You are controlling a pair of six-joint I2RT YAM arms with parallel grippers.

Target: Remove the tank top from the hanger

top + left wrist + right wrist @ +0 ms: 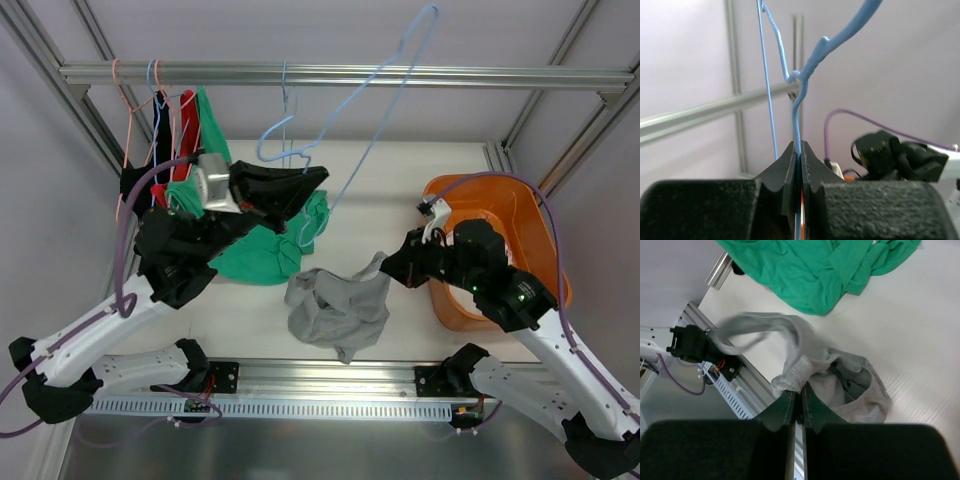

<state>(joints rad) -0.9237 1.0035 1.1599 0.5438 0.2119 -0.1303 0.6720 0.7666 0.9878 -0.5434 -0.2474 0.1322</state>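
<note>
Grey tank top (335,305) lies crumpled on the desk (400,190), off the blue hanger (797,120), with one strap pinched tight in the right hand (800,397). The left hand (799,150) is clamped on the hanger's wire. A green garment (265,255) lies just behind, and an orange basket (545,215) stands to the right.

We see bare white surface (395,200) between the green cloth (262,258) and the orange bin (515,205), with room to reach through. The blue hanger (824,44) slants above it, across the metal rail (350,74). Hung clothes (185,145) crowd the back left. The gray tank top (335,310) fills the near middle.
</note>
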